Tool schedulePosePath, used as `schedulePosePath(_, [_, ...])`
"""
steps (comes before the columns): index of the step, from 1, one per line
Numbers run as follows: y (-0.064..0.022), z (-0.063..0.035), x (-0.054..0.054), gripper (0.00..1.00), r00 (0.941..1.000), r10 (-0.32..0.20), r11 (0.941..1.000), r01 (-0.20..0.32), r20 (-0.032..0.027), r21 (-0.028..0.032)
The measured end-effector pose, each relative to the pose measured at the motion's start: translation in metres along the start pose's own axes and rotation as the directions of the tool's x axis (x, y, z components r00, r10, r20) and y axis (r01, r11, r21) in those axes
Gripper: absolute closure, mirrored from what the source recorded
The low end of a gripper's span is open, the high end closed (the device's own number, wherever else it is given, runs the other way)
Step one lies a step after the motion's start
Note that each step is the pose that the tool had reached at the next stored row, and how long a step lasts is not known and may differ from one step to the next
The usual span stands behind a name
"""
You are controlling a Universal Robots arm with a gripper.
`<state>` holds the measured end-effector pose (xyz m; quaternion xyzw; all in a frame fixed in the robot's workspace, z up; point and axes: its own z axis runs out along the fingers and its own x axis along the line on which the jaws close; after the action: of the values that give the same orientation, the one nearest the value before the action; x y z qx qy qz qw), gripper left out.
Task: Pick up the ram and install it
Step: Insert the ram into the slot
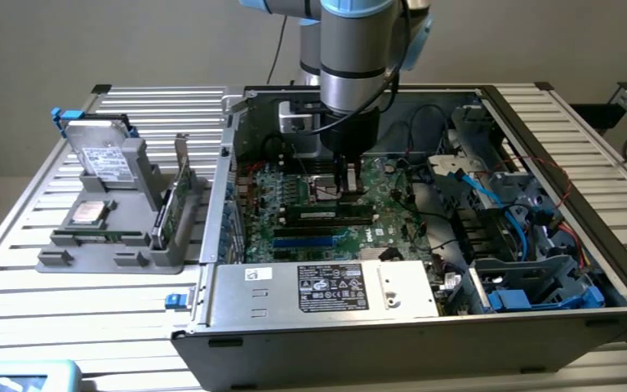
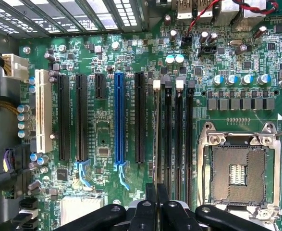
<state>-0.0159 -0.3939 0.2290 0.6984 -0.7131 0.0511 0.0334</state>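
Now the ram [image 2: 156,134] stands edge-on at frame centre, long axis parallel to the blue slot [image 2: 119,120], fingers [image 2: 150,207] closed on it; label unreadable

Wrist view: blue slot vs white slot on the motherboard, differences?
The blue slot is narrow with a pale-blue latch at one end; the white slot looks broader, no latch seen. The white slot sits by the motherboard edge; the blue slot lies nearer the ram the gripper holds. Both are long, parallel, empty.
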Motion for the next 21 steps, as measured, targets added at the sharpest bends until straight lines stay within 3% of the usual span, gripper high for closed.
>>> schedulePosePath(3, [0.0000, -0.0009, 0.0001, 0.88, 1.0000, 0.000, 1.0000, 0.000, -0.0003, -0.0001])
schedulePosePath(7, [-0.0002, -0.0098, 0.0012, 0.88, 1.0000, 0.000, 1.0000, 0.000, -0.0001, 0.0001])
schedulePosePath(14, [-0.0003, -0.0098, 0.0010, 0.88, 1.0000, -0.002, 1.0000, 0.002, 0.0009, 0.0008])
schedulePosePath(21, [-0.0002, -0.0090, 0.0008, 0.88, 0.9999, -0.003, 1.0000, 0.003, 0.0122, 0.0017])
